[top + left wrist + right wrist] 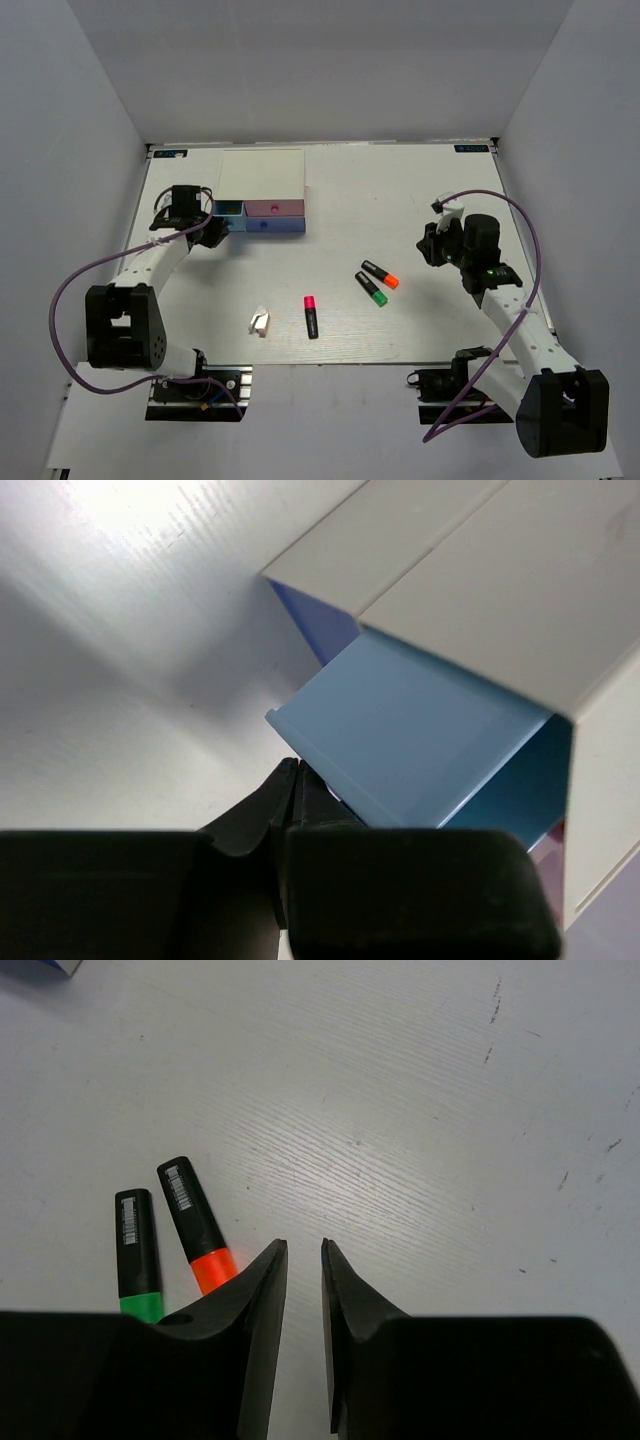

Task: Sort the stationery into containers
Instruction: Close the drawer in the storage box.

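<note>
The white-topped box (pixel 262 172) stands at the back left with light blue (pixel 229 208), pink (pixel 275 208) and dark blue (pixel 265 226) drawers. My left gripper (pixel 214 232) is at the light blue drawer. In the left wrist view that drawer (pixel 400 740) juts out of the box, and the gripper (pixel 295 763) is shut with its tips against the drawer's lower front edge. The orange (pixel 380 274), green (pixel 372 289) and pink-red (pixel 311 316) highlighters and the white clip (pixel 260 322) lie on the table. My right gripper (pixel 430 245) is slightly open and empty (pixel 304 1245), just right of the orange highlighter (pixel 195 1225) and the green one (pixel 137 1255). The tan block is not visible.
The white table (pixel 400 190) is walled by grey panels at the back and on both sides. A corner of the box (pixel 40 965) shows at the top left of the right wrist view.
</note>
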Tool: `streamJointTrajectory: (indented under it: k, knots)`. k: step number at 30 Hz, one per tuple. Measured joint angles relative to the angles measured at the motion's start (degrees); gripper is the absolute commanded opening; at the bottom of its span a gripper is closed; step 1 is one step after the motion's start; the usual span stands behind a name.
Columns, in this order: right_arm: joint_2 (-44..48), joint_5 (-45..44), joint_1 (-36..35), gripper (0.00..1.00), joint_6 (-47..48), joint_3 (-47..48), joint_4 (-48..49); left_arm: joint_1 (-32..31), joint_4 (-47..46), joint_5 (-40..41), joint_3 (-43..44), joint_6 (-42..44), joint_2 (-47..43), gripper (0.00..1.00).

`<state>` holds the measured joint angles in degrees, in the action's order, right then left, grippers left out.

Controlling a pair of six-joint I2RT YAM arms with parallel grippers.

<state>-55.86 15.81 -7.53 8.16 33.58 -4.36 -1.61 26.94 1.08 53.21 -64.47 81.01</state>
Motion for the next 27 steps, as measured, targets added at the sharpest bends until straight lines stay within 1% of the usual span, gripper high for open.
streamJointTrajectory:
  k: [19,27]
  knots:
    - [-3.1,0.0,0.0,0.26,1.3,0.0,0.7,1.1,-7.5,-2.4,2.3,-0.9,6.5,0.15]
    - [-3.6,-0.3,0.0,0.26,1.6,0.0,1.2,1.1,-11.3,-3.7,2.4,-1.5,7.5,0.13]
